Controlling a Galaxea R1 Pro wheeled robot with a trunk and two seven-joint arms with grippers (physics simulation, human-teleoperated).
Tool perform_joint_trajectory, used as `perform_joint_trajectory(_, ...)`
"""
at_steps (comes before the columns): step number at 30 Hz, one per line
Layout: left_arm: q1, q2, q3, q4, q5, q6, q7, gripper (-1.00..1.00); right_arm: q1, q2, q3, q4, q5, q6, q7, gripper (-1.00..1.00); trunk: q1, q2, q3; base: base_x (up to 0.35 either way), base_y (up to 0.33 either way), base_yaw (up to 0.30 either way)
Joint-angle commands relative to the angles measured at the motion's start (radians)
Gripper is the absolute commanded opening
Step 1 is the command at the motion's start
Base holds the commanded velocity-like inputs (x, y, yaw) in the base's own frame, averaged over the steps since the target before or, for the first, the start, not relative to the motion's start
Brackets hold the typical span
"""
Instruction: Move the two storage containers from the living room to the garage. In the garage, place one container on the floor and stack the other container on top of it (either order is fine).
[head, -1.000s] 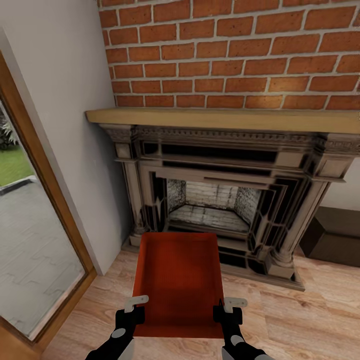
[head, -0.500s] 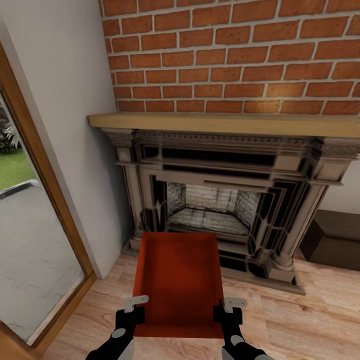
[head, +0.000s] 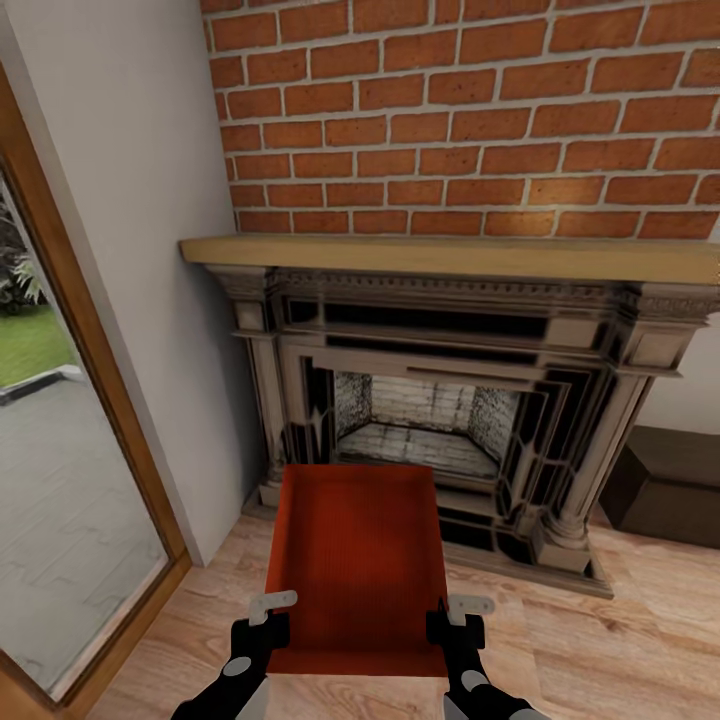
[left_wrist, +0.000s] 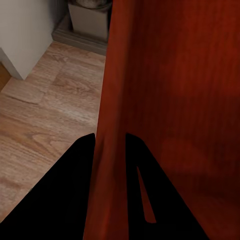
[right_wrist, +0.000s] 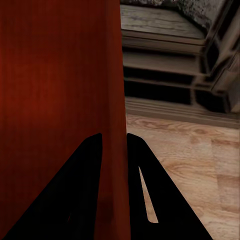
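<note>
We hold one storage container (head: 358, 565) by its side walls, left tool (head: 268, 612) and right tool (head: 457, 615) clamped, fireplace (head: 450, 400) close ahead.

You've got an orange-red storage container (head: 358, 560) up front, plain with a faint ribbed texture. Both claws, left claw (head: 262, 625) and right claw (head: 458, 625), are black with pale grey tips. Far side is a red brick wall (head: 480, 110) with pale mortar, a tan mantel (head: 450, 258), and a dark, cream-edged fireplace surround (head: 440, 340). The floor (head: 620, 640) is light wood plank, and there's a dark brown table (head: 670, 480) at right.
</note>
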Motion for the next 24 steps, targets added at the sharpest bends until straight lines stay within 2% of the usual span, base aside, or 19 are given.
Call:
perform_joint_trajectory(1, 0.0, -0.001, -0.019, 0.004, 0.022, 0.059, 0.006, -1.0, -0.001, 0.0, 0.055, -0.002, -0.003, -0.011, -0.026, -1.0, 0.0, -0.001, 0.001, 0.0, 0.0, 0.0)
perform_joint_trajectory(24, 0.0, 0.0, -0.019, 0.004, 0.022, 0.059, 0.006, -1.0, -0.001, 0.0, 0.055, -0.002, -0.003, -0.011, -0.026, -1.0, 0.0, -0.001, 0.037, 0.0, 0.0, 0.0)
